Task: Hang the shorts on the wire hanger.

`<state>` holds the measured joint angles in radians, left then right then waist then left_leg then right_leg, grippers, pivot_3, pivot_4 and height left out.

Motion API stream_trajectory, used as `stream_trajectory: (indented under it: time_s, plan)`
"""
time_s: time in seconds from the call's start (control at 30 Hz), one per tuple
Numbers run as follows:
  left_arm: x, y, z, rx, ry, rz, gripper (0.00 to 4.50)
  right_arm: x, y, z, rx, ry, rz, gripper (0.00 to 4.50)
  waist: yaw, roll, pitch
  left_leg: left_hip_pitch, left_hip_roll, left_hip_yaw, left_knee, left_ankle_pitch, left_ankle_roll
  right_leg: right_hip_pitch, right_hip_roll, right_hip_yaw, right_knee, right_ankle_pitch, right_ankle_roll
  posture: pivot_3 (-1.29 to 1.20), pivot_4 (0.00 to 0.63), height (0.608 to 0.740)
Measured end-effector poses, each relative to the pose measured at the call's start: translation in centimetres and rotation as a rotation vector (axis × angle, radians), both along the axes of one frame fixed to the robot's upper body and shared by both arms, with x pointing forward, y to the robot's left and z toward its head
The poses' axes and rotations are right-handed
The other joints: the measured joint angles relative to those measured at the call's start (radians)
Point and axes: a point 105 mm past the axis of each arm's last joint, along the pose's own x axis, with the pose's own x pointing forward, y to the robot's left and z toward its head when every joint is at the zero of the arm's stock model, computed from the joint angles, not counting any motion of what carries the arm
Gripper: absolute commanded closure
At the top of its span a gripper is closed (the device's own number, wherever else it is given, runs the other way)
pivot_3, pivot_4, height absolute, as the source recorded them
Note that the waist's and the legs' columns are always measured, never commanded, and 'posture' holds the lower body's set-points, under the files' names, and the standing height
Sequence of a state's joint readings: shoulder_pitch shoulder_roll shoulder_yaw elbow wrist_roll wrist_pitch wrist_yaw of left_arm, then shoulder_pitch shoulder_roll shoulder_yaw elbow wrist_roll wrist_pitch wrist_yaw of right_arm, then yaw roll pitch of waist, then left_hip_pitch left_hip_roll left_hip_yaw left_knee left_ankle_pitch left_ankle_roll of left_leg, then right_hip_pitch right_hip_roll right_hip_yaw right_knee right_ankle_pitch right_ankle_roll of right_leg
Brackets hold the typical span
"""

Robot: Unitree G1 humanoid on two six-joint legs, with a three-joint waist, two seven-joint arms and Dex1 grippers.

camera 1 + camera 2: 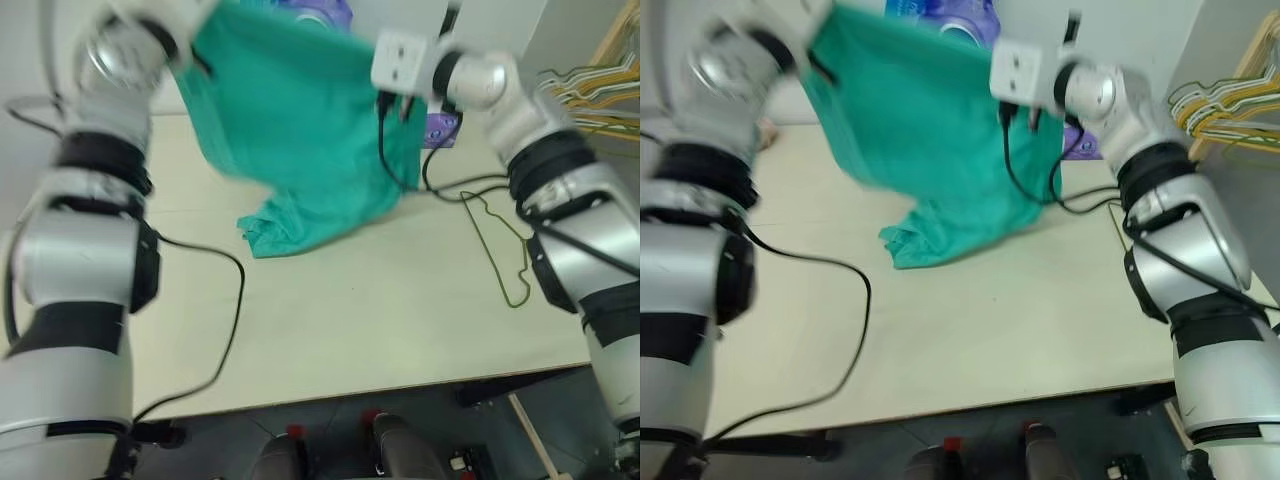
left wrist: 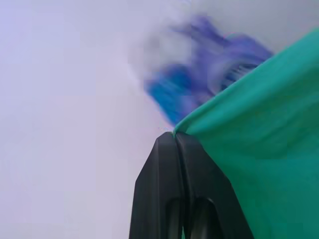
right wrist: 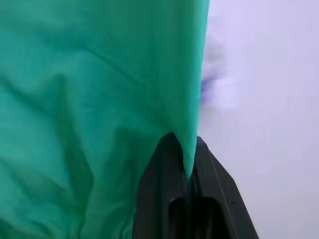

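the shorts (image 1: 300, 130) are held up above the surface (image 1: 340, 330), spread between both hands. the left hand (image 2: 175, 135) has its fingers pressed together on one upper corner of the cloth, as the left wrist view shows. the right hand (image 3: 183, 144) is likewise clamped on the opposite edge, with the fabric pinched between its fingers. most of the garment hangs clear of the surface; its lower end, bunched, appears to touch the surface just below the held span.

the wire hanger (image 1: 500, 250) lies flat on the surface, to the robot's right of the shorts and apart from them, its hook end pointing away from the cloth. no hand touches it. a bundle of coloured hangers (image 1: 590, 85) sits on a rack beyond the wire hanger, further right. a purple and blue item (image 1: 320, 12) stands behind the shorts; what it is cannot be told.

judgement on progress: the pick-up and spreading of the shorts looks achieved. the hanging itself is not yet done: the shorts have yet to be brought to the wire hanger and draped over it, which is the larger part remaining.
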<state>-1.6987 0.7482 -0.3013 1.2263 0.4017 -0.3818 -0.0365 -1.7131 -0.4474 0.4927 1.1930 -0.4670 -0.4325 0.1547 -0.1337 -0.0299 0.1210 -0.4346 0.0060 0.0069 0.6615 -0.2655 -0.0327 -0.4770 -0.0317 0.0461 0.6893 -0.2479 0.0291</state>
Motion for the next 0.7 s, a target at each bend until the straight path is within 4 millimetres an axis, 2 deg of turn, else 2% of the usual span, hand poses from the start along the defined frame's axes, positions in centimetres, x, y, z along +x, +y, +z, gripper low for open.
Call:
stream_trajectory:
  time_s: [0.07, 0.1, 0.13, 0.17, 0.2, 0.23, 0.27, 0.3, 0.33, 0.4, 0.47, 0.53, 0.57, 0.63, 0.7]
  plan:
    - [-2.8, -0.3, 3.1, 0.184, -0.205, 0.080, 4.50, -1.7, -0.5, 2.9, 0.031, -0.168, 0.040, 4.46, -0.007, 0.000, 0.000, 0.001, -0.004, 0.002, -0.002, 0.000, 0.000, -0.001, -0.005, -0.002, -0.003, -0.001, 0.002, -0.08, 0.062, 0.740]
    - [-3.7, -0.4, 3.4, 0.286, -0.264, 0.110, 4.50, -2.1, -1.0, 3.1, 0.044, -0.196, 0.062, 4.46, -0.008, 0.001, -0.001, 0.002, -0.005, 0.002, -0.003, 0.000, 0.001, 0.001, -0.006, -0.003, -0.007, -0.002, 0.003, -0.08, 0.063, 0.740]
    - [-4.1, -0.4, 2.8, 0.406, -0.288, 0.135, 4.50, -2.2, -1.6, 2.3, 0.052, -0.192, 0.089, 4.46, -0.007, 0.001, -0.003, 0.003, -0.006, 0.003, -0.004, -0.001, 0.002, 0.003, -0.006, -0.003, -0.010, -0.003, 0.004, -0.08, 0.064, 0.740]
    - [-3.6, -0.3, 1.1, 0.499, -0.262, 0.138, 4.50, -1.7, -2.1, 0.4, 0.049, -0.146, 0.109, 4.46, -0.008, 0.001, -0.008, 0.004, -0.008, 0.003, -0.004, -0.002, 0.003, 0.005, -0.007, -0.003, -0.010, -0.004, 0.006, -0.07, 0.065, 0.740]
    - [-2.6, 0.0, -1.6, 0.569, -0.189, 0.121, 4.50, -0.8, -2.3, -2.7, 0.042, -0.060, 0.129, 4.46, -0.007, 0.002, -0.010, 0.009, -0.009, 0.005, -0.007, -0.003, 0.005, 0.012, -0.007, -0.003, -0.011, -0.004, 0.007, -0.07, 0.066, 0.740]
    - [-1.1, 0.3, -5.3, 0.629, -0.077, 0.092, 4.50, 0.1, -2.4, -6.5, 0.024, 0.050, 0.143, 4.46, -0.006, 0.003, -0.010, 0.018, -0.011, 0.007, -0.008, -0.004, 0.008, 0.023, -0.007, -0.003, -0.013, -0.005, 0.007, -0.07, 0.067, 0.740]
    - [0.0, 0.8, -9.4, 0.672, 0.052, 0.057, 4.50, 0.6, -2.2, -10.5, -0.001, 0.161, 0.160, 4.46, -0.006, 0.003, -0.010, 0.024, -0.013, 0.009, -0.007, -0.006, 0.020, 0.029, -0.007, -0.003, -0.016, -0.005, 0.008, -0.07, 0.068, 0.740]
    - [0.7, 1.5, -14.5, 0.702, 0.211, 0.003, 4.50, 0.6, -2.0, -15.0, -0.034, 0.286, 0.189, 4.46, -0.008, 0.003, -0.009, 0.028, -0.013, 0.009, -0.004, -0.007, 0.025, 0.034, -0.007, -0.001, -0.014, -0.003, 0.010, -0.07, 0.071, 0.740]
    - [0.9, 2.2, -18.7, 0.718, 0.352, -0.037, 4.50, 0.3, -1.8, -18.2, -0.064, 0.377, 0.212, 4.46, -0.010, 0.002, -0.006, 0.030, -0.013, 0.009, 0.003, -0.008, 0.029, 0.035, -0.007, 0.000, -0.009, -0.002, 0.011, -0.07, 0.071, 0.740]
    - [-0.2, 4.2, -27.2, 0.666, 0.692, -0.126, 4.50, -1.2, -1.8, -23.3, -0.117, 0.531, 0.263, 4.46, -0.015, 0.002, -0.005, 0.029, -0.013, 0.009, 0.004, -0.006, 0.033, 0.036, -0.007, 0.000, -0.010, 0.005, 0.011, -0.07, 0.077, 0.740]
    - [-2.6, 5.7, -32.6, 0.560, 0.952, -0.199, 4.50, -2.7, -2.0, -25.5, -0.157, 0.611, 0.306, 4.46, -0.017, 0.002, -0.005, 0.029, -0.012, 0.007, 0.006, -0.006, 0.033, 0.037, -0.007, -0.002, -0.009, 0.007, 0.011, -0.07, 0.078, 0.740]
    - [-6.4, 6.3, -37.1, 0.440, 1.217, -0.306, 4.50, -4.8, -1.9, -26.9, -0.218, 0.681, 0.367, 4.46, -0.021, 0.002, -0.005, 0.029, -0.009, 0.004, 0.007, -0.006, 0.033, 0.038, -0.008, -0.002, -0.009, 0.006, 0.010, -0.07, 0.076, 0.740]
    - [-8.5, 5.8, -38.4, 0.381, 1.331, -0.376, 4.50, -5.9, -1.8, -27.4, -0.245, 0.723, 0.392, 4.46, -0.021, 0.002, -0.005, 0.027, -0.008, 0.001, 0.008, -0.006, 0.032, 0.037, -0.008, -0.002, -0.009, 0.006, 0.010, -0.07, 0.076, 0.740]
    - [-12.1, 4.0, -39.1, 0.283, 1.511, -0.520, 4.50, -8.2, -1.9, -28.2, -0.293, 0.822, 0.436, 4.46, -0.013, 0.001, -0.005, 0.025, -0.006, -0.004, 0.014, -0.007, 0.031, 0.039, -0.008, -0.005, -0.009, 0.006, 0.009, -0.07, 0.074, 0.740]
    - [-14.4, 2.8, -38.2, 0.235, 1.620, -0.600, 4.50, -10.1, -1.5, -28.4, -0.339, 0.900, 0.476, 4.46, 0.002, 0.002, -0.005, 0.027, -0.007, -0.007, 0.016, -0.007, 0.031, 0.043, -0.007, -0.007, -0.008, 0.006, 0.009, -0.07, 0.074, 0.740]
